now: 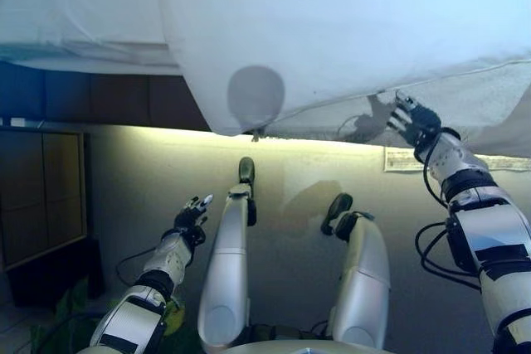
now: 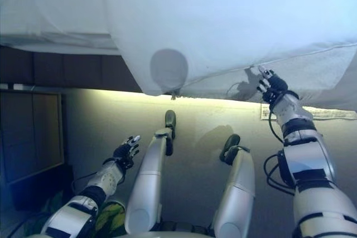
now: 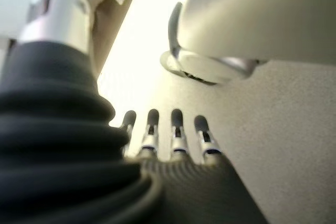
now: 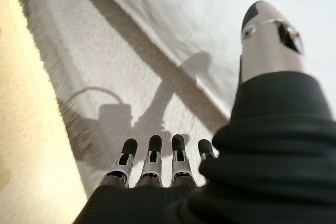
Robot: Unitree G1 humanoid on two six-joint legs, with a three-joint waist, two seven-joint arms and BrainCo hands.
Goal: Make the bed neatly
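A white duvet (image 1: 332, 31) covers the bed across the top of the view, and one corner (image 1: 241, 118) hangs down over the bed's edge. A grey textured blanket with a fringed edge (image 1: 489, 97) shows below the duvet's hem at the right; it also shows in the right wrist view (image 4: 105, 61). My right hand (image 1: 412, 119) is raised at the duvet's hem, fingers (image 4: 152, 156) straight, holding nothing. My left hand (image 1: 191, 217) hangs low over the floor, apart from the bed, with its fingers (image 3: 176, 129) straight and empty.
The bed's dark base (image 1: 108, 97) runs under the duvet at the left. A dark low cabinet (image 1: 41, 196) stands at the left. A white strip (image 1: 406, 159) lies on the beige floor by the bed. Green leaves (image 1: 66, 304) show at the lower left.
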